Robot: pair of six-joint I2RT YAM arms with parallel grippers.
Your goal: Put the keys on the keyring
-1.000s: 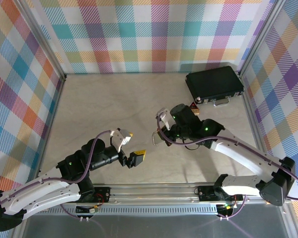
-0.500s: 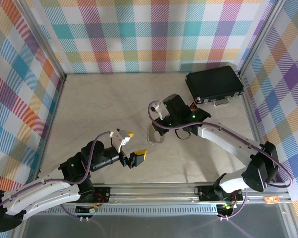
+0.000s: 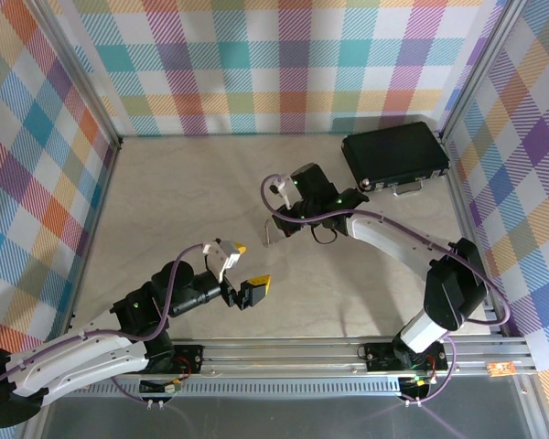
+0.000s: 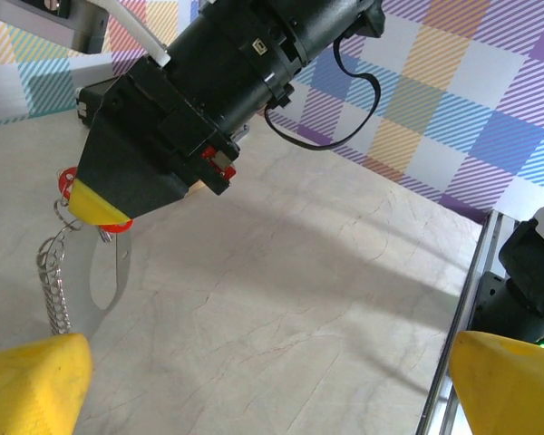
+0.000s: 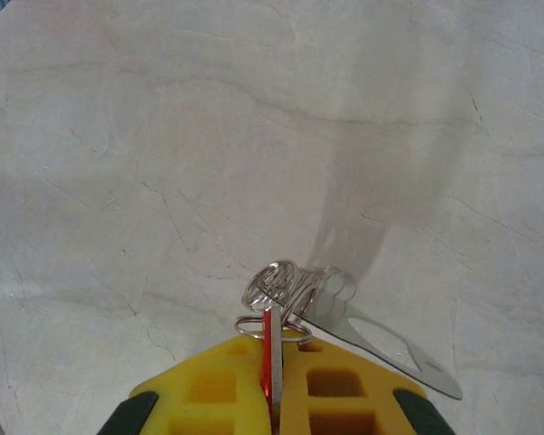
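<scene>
Above the middle of the worktop, right yellow fingers pinch a tiny red-headed key, a silvery half-oval metal keyring hanging from it; left fingers stand spread.

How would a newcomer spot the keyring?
From the black case at far right, go left to the right hand. The keyring dangles below it: a silvery loop with one beaded edge, far longer than the red key.

black case on pale marbled table
</scene>
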